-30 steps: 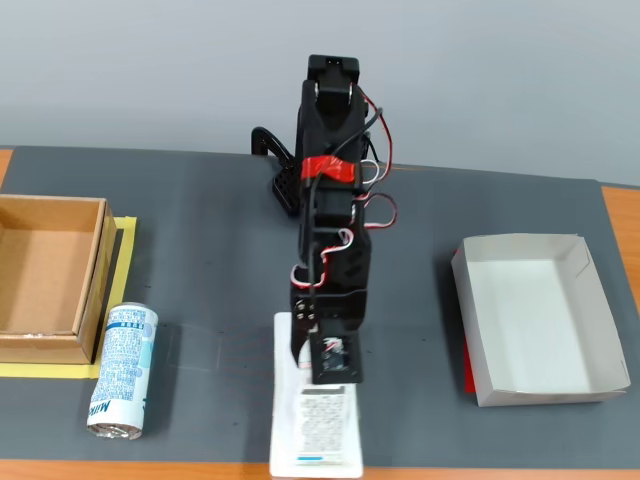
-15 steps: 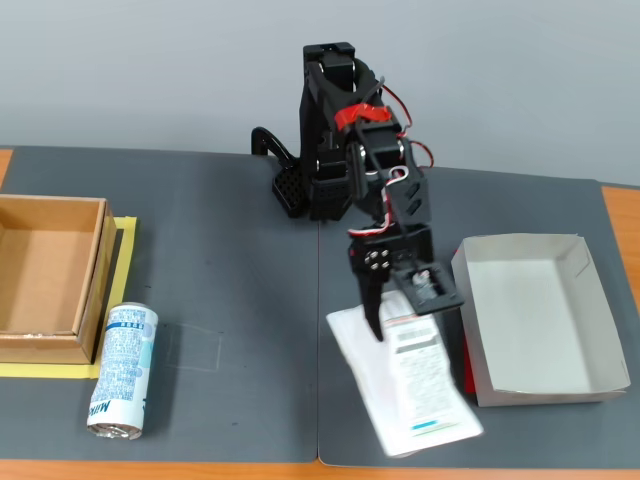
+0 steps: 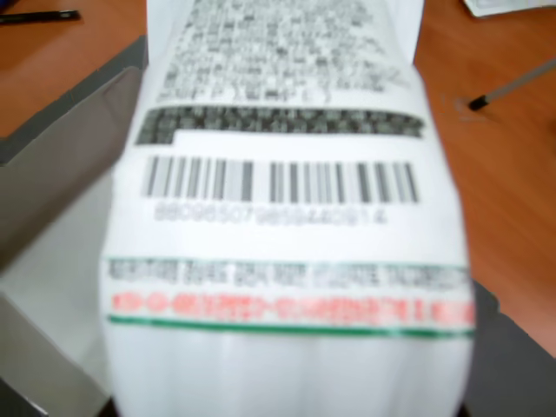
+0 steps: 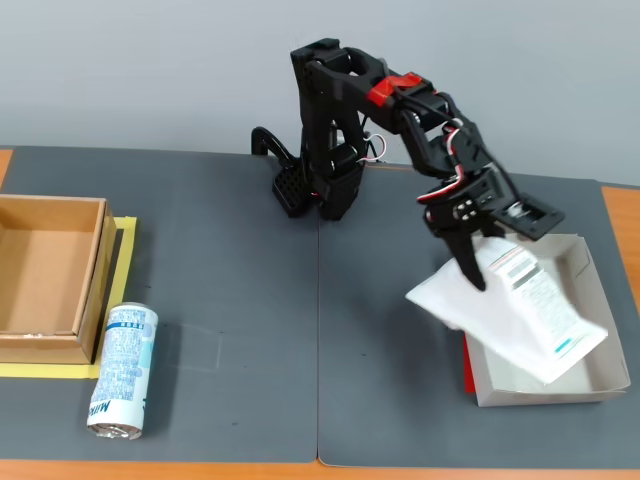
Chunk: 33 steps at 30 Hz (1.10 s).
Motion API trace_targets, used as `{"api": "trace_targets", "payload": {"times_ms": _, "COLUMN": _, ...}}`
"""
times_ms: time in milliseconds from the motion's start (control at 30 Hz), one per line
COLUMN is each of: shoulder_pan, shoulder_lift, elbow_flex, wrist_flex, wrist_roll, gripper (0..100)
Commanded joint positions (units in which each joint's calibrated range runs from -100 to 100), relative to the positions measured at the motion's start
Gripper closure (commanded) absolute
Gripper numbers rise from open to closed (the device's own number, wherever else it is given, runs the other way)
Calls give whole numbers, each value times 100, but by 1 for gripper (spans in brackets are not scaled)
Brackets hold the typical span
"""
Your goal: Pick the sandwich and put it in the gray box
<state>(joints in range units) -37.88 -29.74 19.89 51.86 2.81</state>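
The sandwich [image 4: 510,315], a long clear-white plastic pack with a barcode label, hangs tilted from my gripper [image 4: 478,262], which is shut on its upper end. Its lower end lies over the inside of the gray box [image 4: 598,300] at the right of the mat, and one corner sticks out past the box's left wall. I cannot tell whether it touches the box floor. In the wrist view the sandwich label [image 3: 287,217] fills the frame, with the gray box wall [image 3: 52,200] at the left. The fingers are hidden there.
A deeper brown cardboard box [image 4: 45,275] stands at the left edge on yellow tape. A blue-and-white can [image 4: 122,370] lies in front of it. A red strip [image 4: 467,365] shows by the gray box's left wall. A pen [image 3: 512,85] lies on the wooden table.
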Motion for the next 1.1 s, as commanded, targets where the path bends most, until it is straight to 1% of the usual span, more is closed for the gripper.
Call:
{"api": "trace_targets", "payload": {"times_ms": 0, "shoulder_pan": -319, "shoulder_lift": -227, "elbow_flex": -203, "wrist_flex": -82, "wrist_roll": -7, "gripper": 98}}
{"api": "trace_targets", "payload": {"times_ms": 67, "shoulder_pan": -468, "shoulder_lift": -176, "elbow_flex": -203, "wrist_flex": -117, "wrist_roll": -7, "gripper": 98}}
{"api": "trace_targets", "payload": {"times_ms": 267, "shoulder_pan": -819, "shoulder_lift": -91, "elbow_flex": -112, "wrist_flex": -733, "wrist_roll": -7, "gripper": 98}}
{"api": "trace_targets", "payload": {"times_ms": 367, "shoulder_pan": -916, "shoulder_lift": 316, "elbow_flex": -230, "wrist_flex": -803, "wrist_roll": -7, "gripper": 98}}
{"api": "trace_targets", "payload": {"times_ms": 1067, "shoulder_pan": -1080, "shoulder_lift": 2910, "elbow_flex": -2645, "wrist_flex": -803, "wrist_roll": -13, "gripper": 98}}
